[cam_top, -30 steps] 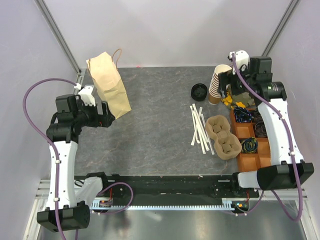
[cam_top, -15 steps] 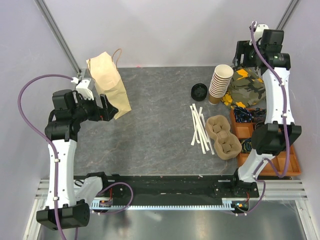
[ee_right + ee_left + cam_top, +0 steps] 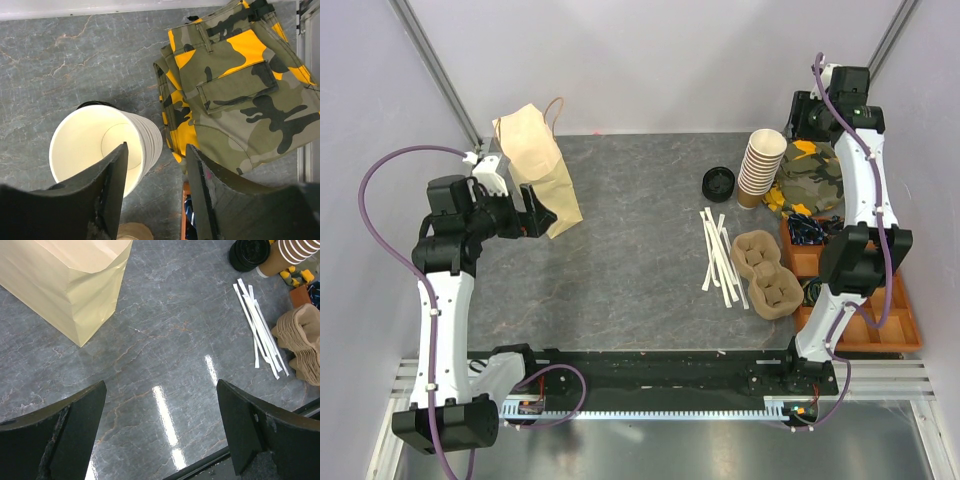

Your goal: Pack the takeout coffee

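In the top view the left gripper point(image 3: 538, 212) hovers at the left, just beside the paper bag point(image 3: 535, 170). The right gripper point(image 3: 802, 112) hangs high at the upper right, near the stack of lidless cups point(image 3: 760, 165). A black lid point(image 3: 718, 183) lies left of that stack. I cannot make out a lidded coffee cup in any view.

In the left wrist view the jaws are spread wide and empty above the grey table point(image 3: 165, 340). The bag is at upper left and the white strips point(image 3: 257, 322) at right.

In the right wrist view the jaws are partly apart and hold nothing. The stack is at lower left and the camouflage cloth point(image 3: 240, 85) at upper right.
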`<state>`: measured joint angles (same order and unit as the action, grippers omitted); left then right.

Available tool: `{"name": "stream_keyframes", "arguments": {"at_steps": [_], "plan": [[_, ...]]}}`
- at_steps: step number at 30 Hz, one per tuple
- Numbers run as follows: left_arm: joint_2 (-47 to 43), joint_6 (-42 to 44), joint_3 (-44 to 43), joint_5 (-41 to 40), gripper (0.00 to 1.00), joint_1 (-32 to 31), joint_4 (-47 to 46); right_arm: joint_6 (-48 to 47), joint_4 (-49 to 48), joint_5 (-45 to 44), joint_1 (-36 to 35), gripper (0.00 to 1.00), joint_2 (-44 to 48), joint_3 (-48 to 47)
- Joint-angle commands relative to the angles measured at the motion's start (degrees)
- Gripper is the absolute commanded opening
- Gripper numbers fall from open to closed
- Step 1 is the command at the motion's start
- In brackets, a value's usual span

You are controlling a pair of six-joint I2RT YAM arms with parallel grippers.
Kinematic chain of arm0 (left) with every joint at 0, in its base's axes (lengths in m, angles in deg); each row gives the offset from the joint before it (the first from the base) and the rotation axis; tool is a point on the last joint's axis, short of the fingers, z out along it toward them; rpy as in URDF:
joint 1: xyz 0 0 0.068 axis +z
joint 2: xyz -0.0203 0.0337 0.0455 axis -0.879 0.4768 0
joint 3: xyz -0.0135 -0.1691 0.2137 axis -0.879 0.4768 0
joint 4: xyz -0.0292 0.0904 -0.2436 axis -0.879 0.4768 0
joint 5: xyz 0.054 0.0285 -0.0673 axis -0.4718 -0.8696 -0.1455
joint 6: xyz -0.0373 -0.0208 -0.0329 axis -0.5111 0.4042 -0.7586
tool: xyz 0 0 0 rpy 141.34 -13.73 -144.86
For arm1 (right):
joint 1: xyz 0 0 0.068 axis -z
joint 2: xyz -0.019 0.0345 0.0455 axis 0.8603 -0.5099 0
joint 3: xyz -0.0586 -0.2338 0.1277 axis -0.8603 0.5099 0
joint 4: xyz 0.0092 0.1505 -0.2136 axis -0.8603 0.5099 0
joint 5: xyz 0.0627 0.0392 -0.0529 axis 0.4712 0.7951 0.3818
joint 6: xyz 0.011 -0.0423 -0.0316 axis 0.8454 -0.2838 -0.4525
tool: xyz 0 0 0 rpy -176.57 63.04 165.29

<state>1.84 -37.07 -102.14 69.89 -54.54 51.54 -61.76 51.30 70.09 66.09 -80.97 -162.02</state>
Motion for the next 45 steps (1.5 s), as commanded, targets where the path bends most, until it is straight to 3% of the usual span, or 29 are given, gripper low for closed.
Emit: {"name": "stream_keyframes", "arguments": {"at_steps": [1, 6, 35, 45], "plan": [[0.4, -2.1, -1.4, -1.2, 1.0, -0.1, -2.6, 2.5, -1.7, 1.8, 0.7, 0.55, -0.7, -0.4], [0.6, -2.6, -1.1, -1.7, 1.0, 0.0, -2.6, 3.6, -1.9, 3.4, 1.5, 0.45, -1.8, -0.4], [2.3, -4.0, -0.6, -2.9, 1.0, -0.1, -3.4, 6.1, -3.1, 9.7, 2.7, 0.45, -1.5, -0.7], [2.3, -4.0, -0.6, -2.6, 1.0, 0.0, -3.4, 6.7, -3.6, 11.1, 2.7, 0.34, -1.8, 1.6]]}}
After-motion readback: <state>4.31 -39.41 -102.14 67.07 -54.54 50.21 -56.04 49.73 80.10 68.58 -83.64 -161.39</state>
